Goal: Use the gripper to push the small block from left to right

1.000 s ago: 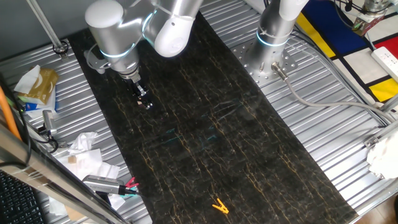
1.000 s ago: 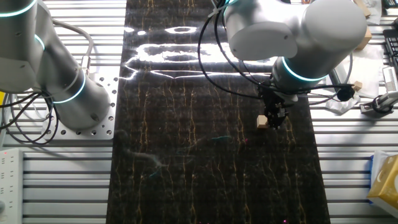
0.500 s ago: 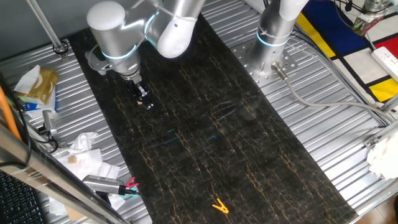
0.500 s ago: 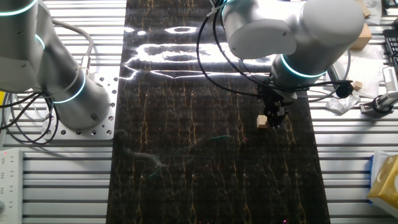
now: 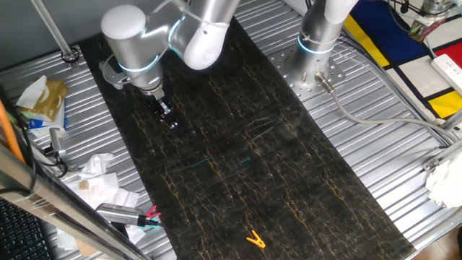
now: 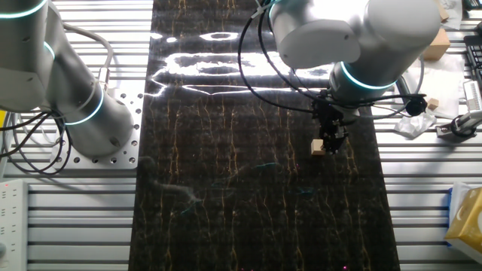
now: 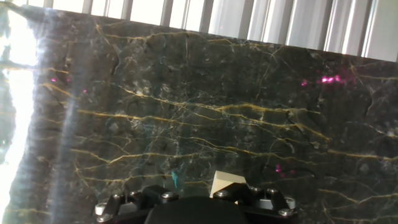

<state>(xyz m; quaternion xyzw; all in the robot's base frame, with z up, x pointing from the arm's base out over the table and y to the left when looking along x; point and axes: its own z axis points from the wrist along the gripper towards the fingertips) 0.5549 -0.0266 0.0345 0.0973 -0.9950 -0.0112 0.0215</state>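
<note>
A dark marble-patterned mat [image 5: 274,180] was seen running along the ribbed metal table [image 5: 375,137]. Over its edge the silver arm [image 6: 354,38] was bent downward, and the gripper [image 6: 332,143] was held a little above the mat surface. The small block [image 6: 318,147] was found lying on the mat, near the gripper tip. The jaws were parted. A yellow-orange clip [image 5: 254,239] was lying well apart.

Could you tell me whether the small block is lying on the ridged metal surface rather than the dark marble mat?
No, the small block sits on the dark marble mat.
</note>
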